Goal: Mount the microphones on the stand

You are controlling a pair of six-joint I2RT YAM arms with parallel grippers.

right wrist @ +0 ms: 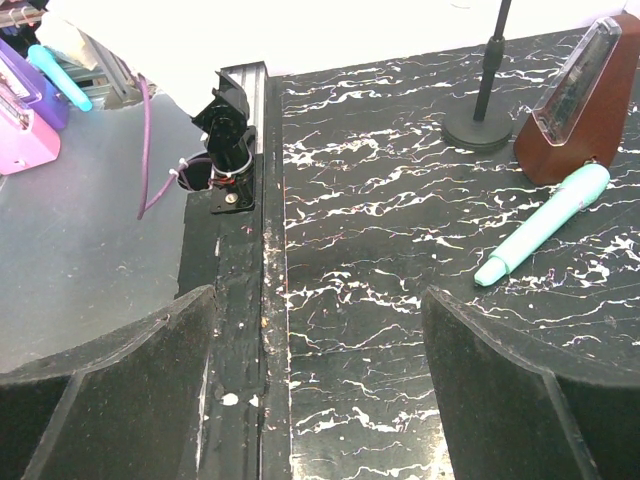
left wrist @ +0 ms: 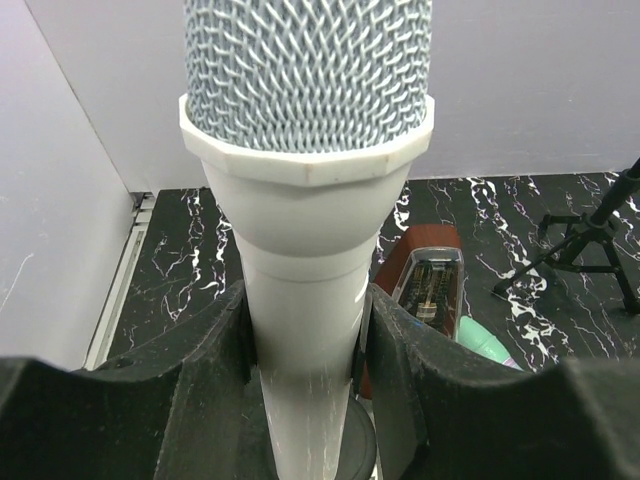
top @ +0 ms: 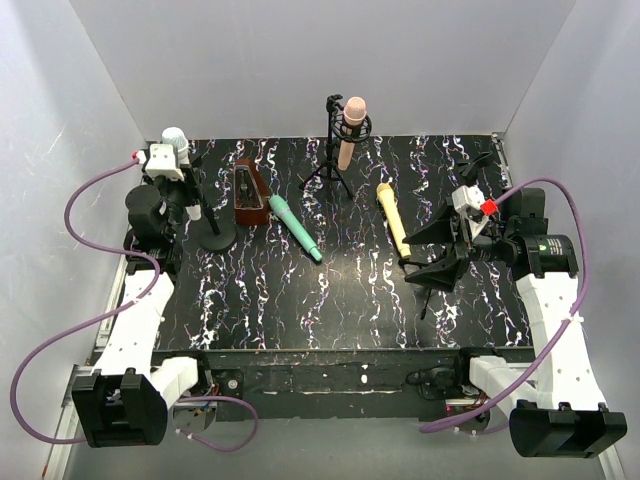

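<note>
the left gripper [left wrist: 305, 350] clamps the white microphone [left wrist: 310, 100] at the table's 10 o'clock, above the round-base stand [top: 216, 236]; it should probably open now and leave it in the holder. the right gripper [right wrist: 320, 340] gapes empty at 3 o'clock. four microphones: white, pink [top: 350, 130] on the tripod stand [top: 330, 170] at 12 o'clock, teal [top: 295, 228], yellow [top: 392, 215]; three stands; one metronome [top: 250, 195]

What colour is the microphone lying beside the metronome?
The microphone is mint green; clearest in right wrist view.

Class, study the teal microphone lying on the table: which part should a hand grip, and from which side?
Probably best: grip the teal microphone mid-handle, coming down from above and closing across its length. It lies flat and diagonal, and the metronome crowds its wider head end.
</note>
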